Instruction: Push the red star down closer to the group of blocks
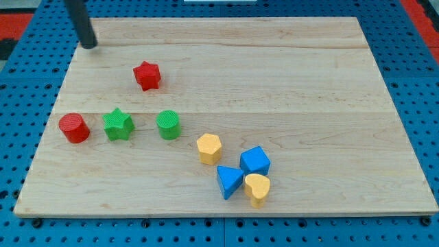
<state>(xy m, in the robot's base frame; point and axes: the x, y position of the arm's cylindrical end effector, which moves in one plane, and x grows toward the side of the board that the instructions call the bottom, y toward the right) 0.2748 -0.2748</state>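
no text, label, brand, number or sign can be read anywhere in the view. the wooden board (274, 82) shows only plain grain, and the coloured blocks seem to carry no marks, though they are small enough that fine print could escape notice.
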